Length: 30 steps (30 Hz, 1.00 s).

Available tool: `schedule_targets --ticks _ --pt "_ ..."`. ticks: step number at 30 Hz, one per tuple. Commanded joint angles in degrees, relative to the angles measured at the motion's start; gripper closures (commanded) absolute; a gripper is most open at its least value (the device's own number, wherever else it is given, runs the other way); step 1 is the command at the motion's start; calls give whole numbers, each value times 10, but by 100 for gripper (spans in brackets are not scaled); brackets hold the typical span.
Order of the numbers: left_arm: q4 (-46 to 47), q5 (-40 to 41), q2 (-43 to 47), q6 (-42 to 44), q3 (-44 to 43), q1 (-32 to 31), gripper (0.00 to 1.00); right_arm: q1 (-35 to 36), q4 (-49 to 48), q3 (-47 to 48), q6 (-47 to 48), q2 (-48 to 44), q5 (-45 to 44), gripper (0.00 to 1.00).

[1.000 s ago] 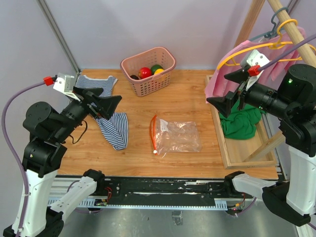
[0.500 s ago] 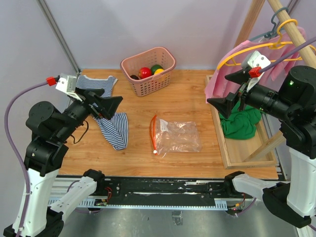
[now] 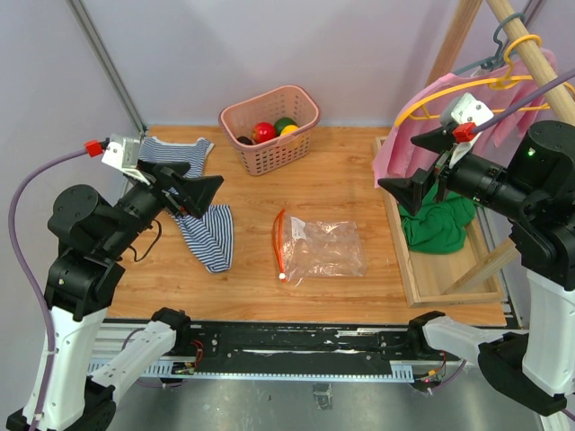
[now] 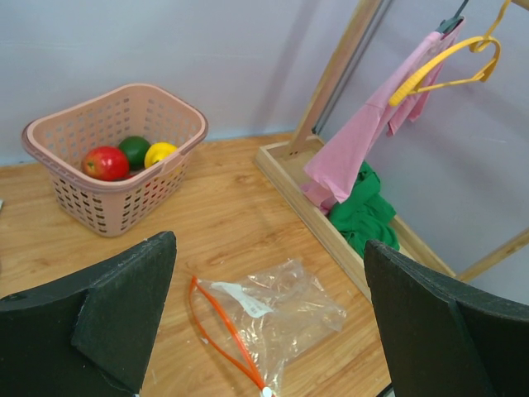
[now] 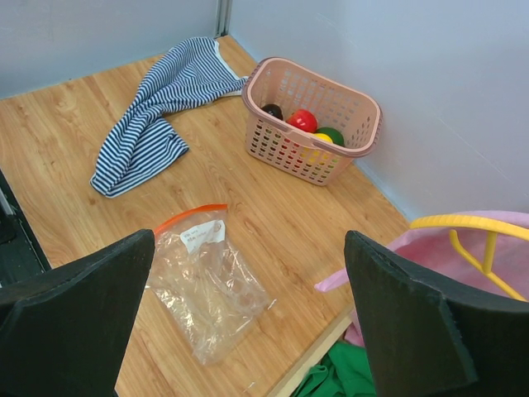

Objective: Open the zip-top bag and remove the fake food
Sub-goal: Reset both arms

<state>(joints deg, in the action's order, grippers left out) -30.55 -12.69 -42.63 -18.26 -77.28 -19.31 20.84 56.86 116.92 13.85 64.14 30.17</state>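
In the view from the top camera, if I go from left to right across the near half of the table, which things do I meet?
striped cloth → zip-top bag → green cloth
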Motion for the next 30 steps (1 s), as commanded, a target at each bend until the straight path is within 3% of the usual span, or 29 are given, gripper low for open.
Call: schedule_targets --ticks 1,30 --pt "12 -1 5 1 3 -1 1 -7 -10 -3 6 -6 -4 2" --pt "10 -5 3 2 4 -1 1 -7 -10 0 11 -4 -17 2"
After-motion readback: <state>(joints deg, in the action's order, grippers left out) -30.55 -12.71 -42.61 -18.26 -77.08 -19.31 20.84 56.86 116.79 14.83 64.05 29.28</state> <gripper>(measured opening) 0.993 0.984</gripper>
